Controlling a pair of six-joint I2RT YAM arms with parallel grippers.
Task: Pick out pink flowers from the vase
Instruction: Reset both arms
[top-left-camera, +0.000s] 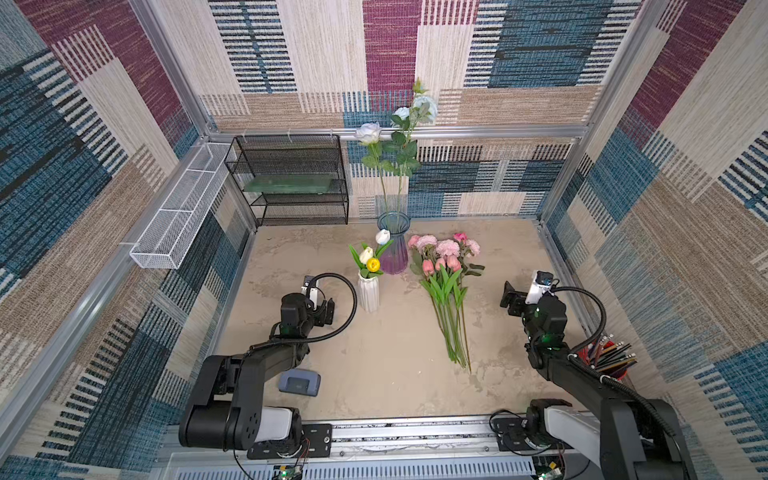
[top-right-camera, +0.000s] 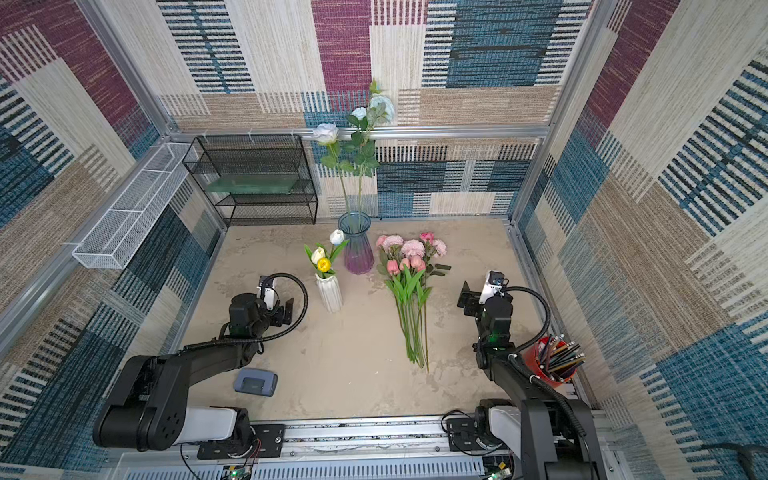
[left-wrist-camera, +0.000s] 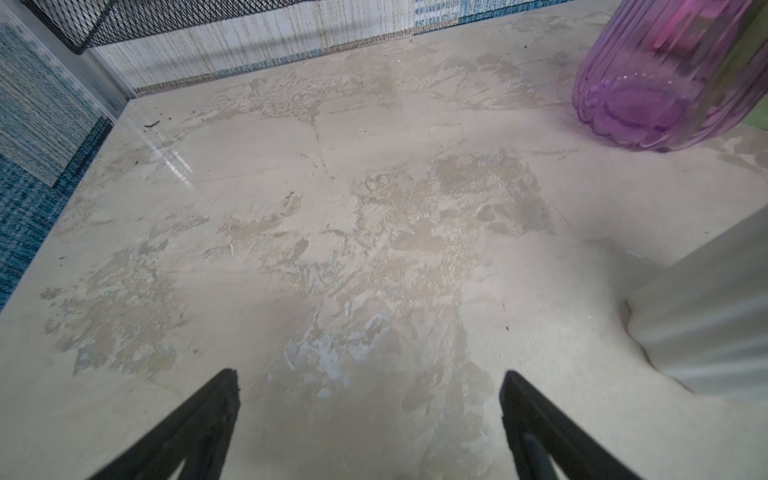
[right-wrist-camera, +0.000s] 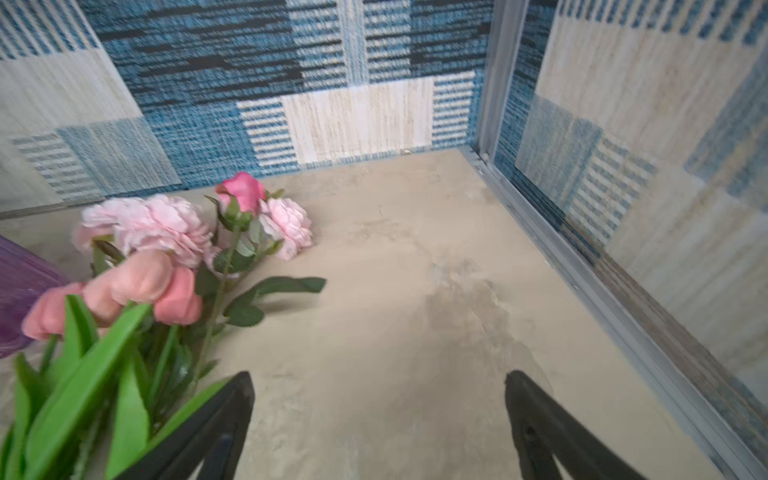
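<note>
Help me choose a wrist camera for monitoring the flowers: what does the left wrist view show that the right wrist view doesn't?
Only the left wrist view shows the white ribbed vase and a corner of the black mesh rack. Only the right wrist view shows the pink flowers, lying on the table. Both show the purple glass vase, just a sliver in the right wrist view, the table, and an open gripper: the left gripper and the right gripper.

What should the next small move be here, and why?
Likely just park both arms; no pick seems left. The ribbed purple glass vase holds only pale blue-white roses, the bunch of green-stemmed pink flowers lies on the beige table beside it, and the left gripper and right gripper stand open and empty.
</note>
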